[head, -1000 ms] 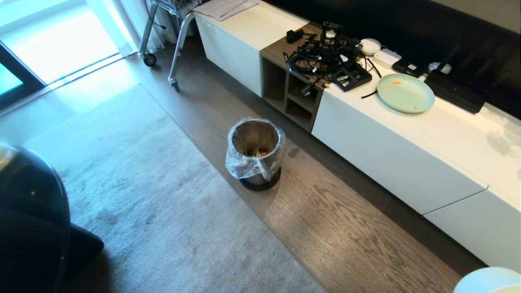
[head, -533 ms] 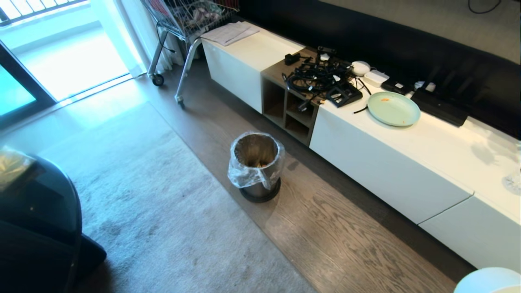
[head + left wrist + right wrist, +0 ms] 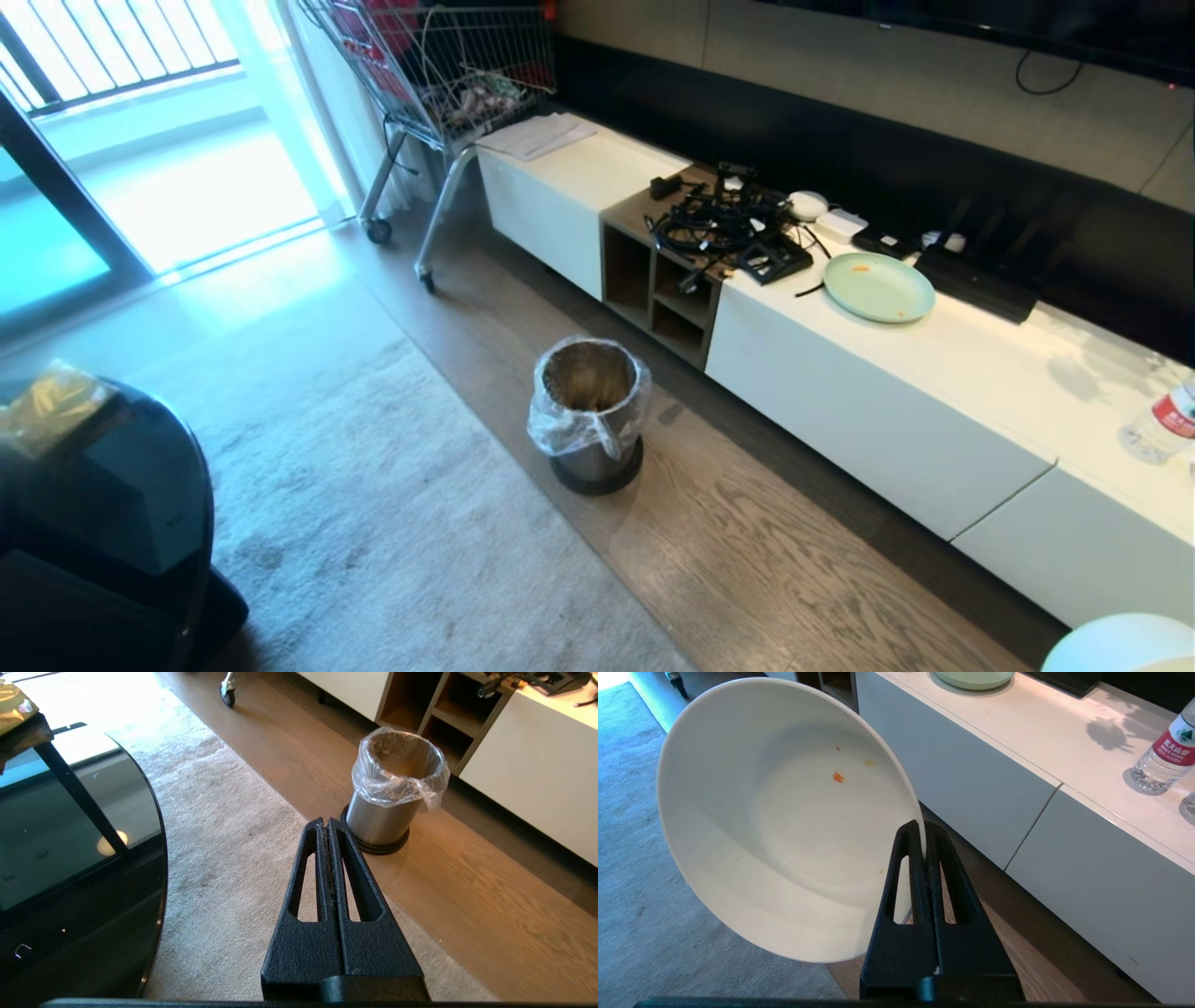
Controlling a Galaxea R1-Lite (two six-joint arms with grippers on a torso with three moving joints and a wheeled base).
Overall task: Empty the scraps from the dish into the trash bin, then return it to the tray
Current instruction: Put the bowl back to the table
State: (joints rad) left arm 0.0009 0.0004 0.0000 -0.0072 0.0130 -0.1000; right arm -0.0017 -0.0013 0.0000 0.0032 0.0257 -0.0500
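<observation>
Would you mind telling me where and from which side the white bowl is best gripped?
By its thin rim, as the right pincer does now: one finger inside the wall, one outside. The dish is deep, wide and glossy, so only the edge fits between the fingers.

Wood plank floor [image 3: 766, 560] with a grey rug [image 3: 373, 523] on the left, long low white cabinet [image 3: 868, 411] against a dark wall panel [image 3: 934, 177], bright daylight pouring through the balcony window [image 3: 140, 112], shopping cart [image 3: 448, 65] parked nearby.

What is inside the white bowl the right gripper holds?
The dish, pinched at its rim by the right gripper, holds only a few tiny orange and yellow scraps. Nothing there is covered.
</observation>
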